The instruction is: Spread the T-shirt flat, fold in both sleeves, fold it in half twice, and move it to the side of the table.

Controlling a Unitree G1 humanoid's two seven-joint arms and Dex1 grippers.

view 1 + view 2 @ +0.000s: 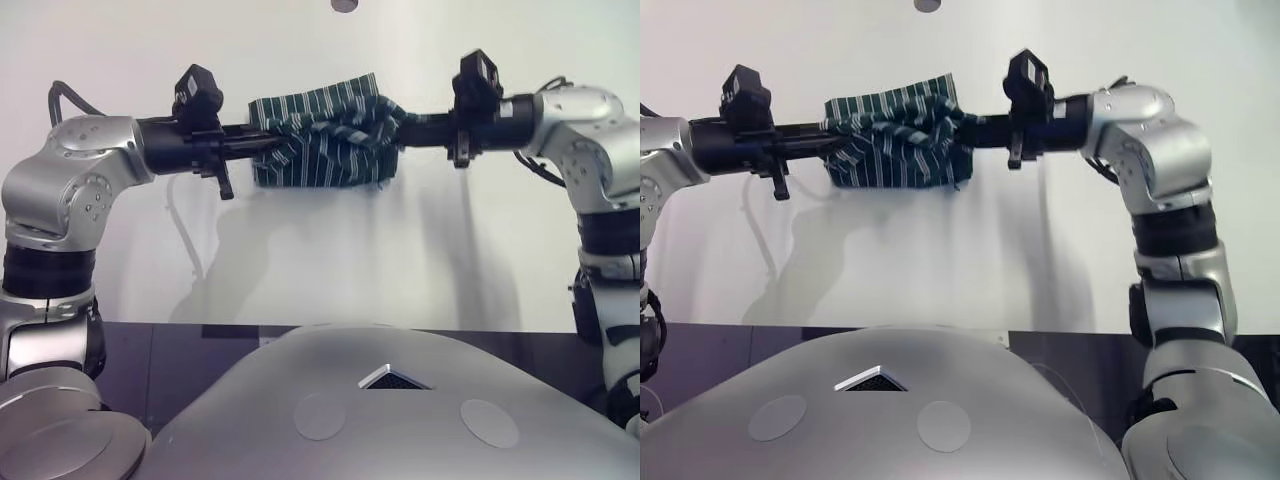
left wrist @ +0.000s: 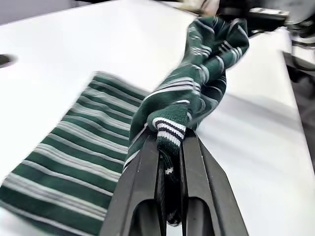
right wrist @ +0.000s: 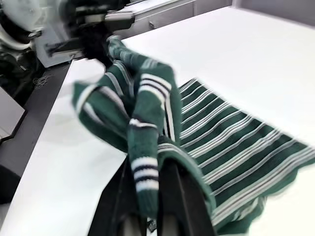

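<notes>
Two arms meet over the white table (image 1: 320, 270) in the head views: we see the left gripper (image 1: 272, 146) and right gripper (image 1: 402, 124) entering a bunched green striped T-shirt (image 1: 330, 150) from opposite sides, far-centre. Left wrist view: its fingers (image 2: 142, 187) pinch a ribbed cuff (lower cloth lies on the table). Right wrist view: that gripper's fingers are likewise clamped on a striped cuff, with fabric twisted between the arms.

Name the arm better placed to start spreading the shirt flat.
Right, probably. The right fingers clamp the twisted, lifted end of the T-shirt, with bare table beside them to pull toward. The left fingers pinch a cuff above the flatter part, so they can anchor.
</notes>
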